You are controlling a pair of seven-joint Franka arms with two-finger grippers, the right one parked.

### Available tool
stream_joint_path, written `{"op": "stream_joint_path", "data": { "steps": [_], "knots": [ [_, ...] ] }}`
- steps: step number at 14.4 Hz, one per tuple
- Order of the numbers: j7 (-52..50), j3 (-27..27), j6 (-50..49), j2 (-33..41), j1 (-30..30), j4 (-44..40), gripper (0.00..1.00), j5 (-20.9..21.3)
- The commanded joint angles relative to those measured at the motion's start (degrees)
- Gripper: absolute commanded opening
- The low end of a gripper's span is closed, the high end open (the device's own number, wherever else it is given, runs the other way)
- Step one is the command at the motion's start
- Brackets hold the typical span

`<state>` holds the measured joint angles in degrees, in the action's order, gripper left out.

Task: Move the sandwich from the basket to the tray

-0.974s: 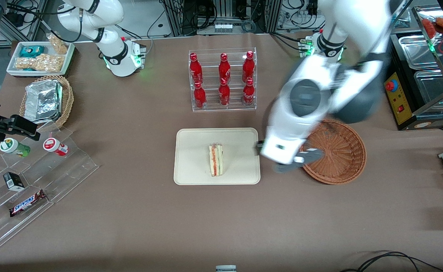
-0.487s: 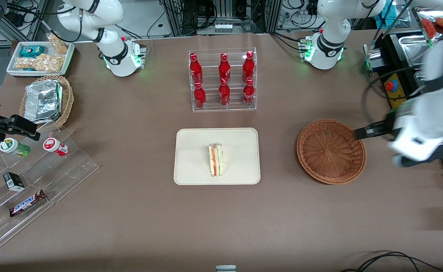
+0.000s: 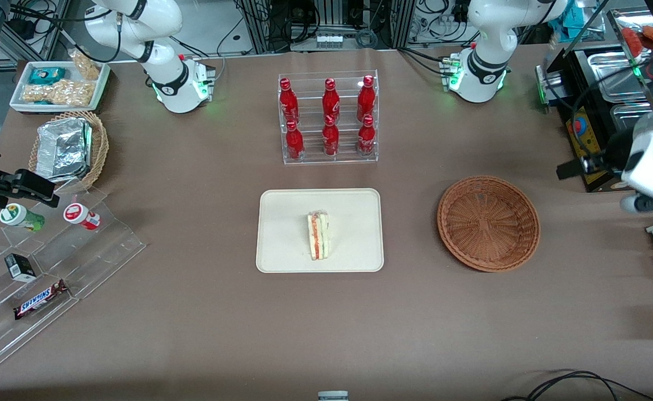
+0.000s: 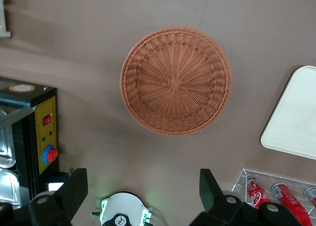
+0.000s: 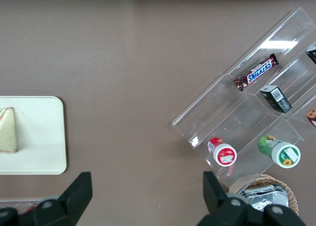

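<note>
The sandwich (image 3: 319, 236), a white-bread wedge with red and green layers, lies on the cream tray (image 3: 287, 223), apart from any gripper; the front view shows the sandwich (image 5: 7, 130) near the middle of the tray (image 5: 39, 137). The reddish-brown basket (image 3: 489, 223) beside the tray has nothing in it. My left gripper (image 3: 590, 188) hangs high toward the working arm's end of the table, past the basket. In the left wrist view the gripper (image 4: 143, 186) is open with nothing between its fingers, looking down on the basket (image 4: 176, 80) and a corner of the tray (image 4: 296, 117).
A clear rack of red bottles (image 3: 329, 117) stands farther from the camera than the tray. A black control box with a red button (image 3: 582, 139) sits close under my gripper. A tan basket with a foil packet (image 3: 67, 147), a white snack tray (image 3: 59, 86) and acrylic steps (image 3: 53, 250) lie toward the parked arm's end.
My left gripper has swung from the tray's edge, over the basket, out toward the working arm's end of the table. The sandwich has stayed on the tray.
</note>
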<state>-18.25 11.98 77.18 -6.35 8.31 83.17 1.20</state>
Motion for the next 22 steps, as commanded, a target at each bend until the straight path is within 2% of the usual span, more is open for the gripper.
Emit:
{"op": "stream_joint_path", "data": {
  "steps": [1,5,9,22],
  "knots": [
    [-0.82,0.41,2.19,5.56,3.37,4.29,1.0,-2.78],
    [-4.16,-2.05,0.52,7.93,3.81,4.19,1.0,-2.61],
    [-7.59,-0.22,-9.05,8.72,3.2,3.48,1.0,-3.05],
    [-6.54,-0.47,-3.7,6.97,3.99,1.47,1.0,-2.87]
  ]
}}
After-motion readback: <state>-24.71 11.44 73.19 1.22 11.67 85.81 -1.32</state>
